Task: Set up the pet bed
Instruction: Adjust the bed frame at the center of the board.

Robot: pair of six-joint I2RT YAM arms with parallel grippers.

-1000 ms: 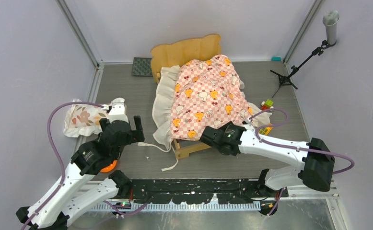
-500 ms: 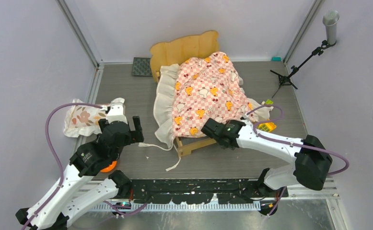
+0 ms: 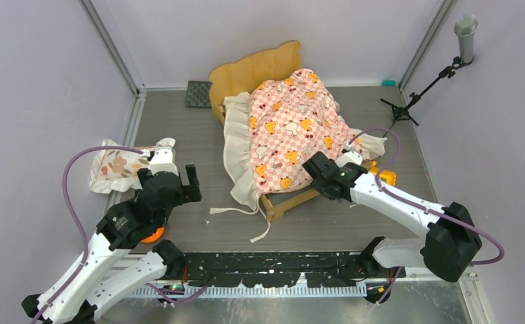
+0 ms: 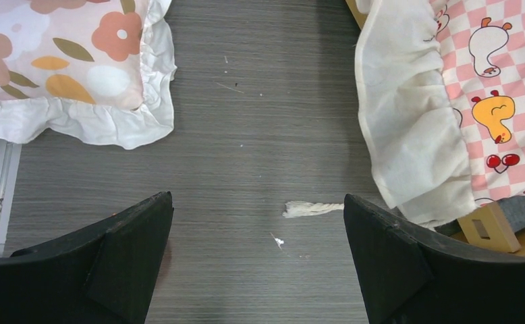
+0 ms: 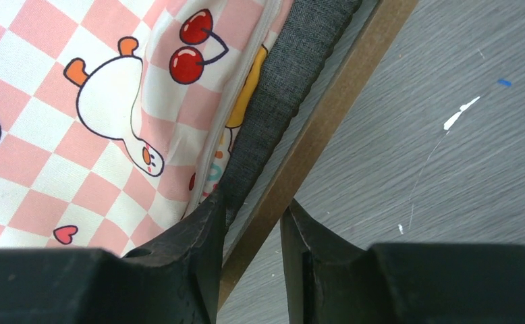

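Note:
The pet bed stands mid-table, a tan wooden frame with a wavy headboard at the far end. A pink-checkered ruffled sheet covers most of it. My right gripper is at the bed's near right side. In the right wrist view its jaws are shut on the wooden foot rail and the edge of the dark grey mattress. My left gripper hovers open over bare table, between the floral pillow and the sheet's white ruffle.
A white cord trails from the sheet onto the table. A microphone stand is at the far right, a dark mat behind the headboard, an orange-yellow toy beside the right arm, and an orange object under the left arm.
The right gripper has closed on the bed's foot rail and moved right, swinging the bed's near end to the right with the sheet and cord. The left arm stayed put.

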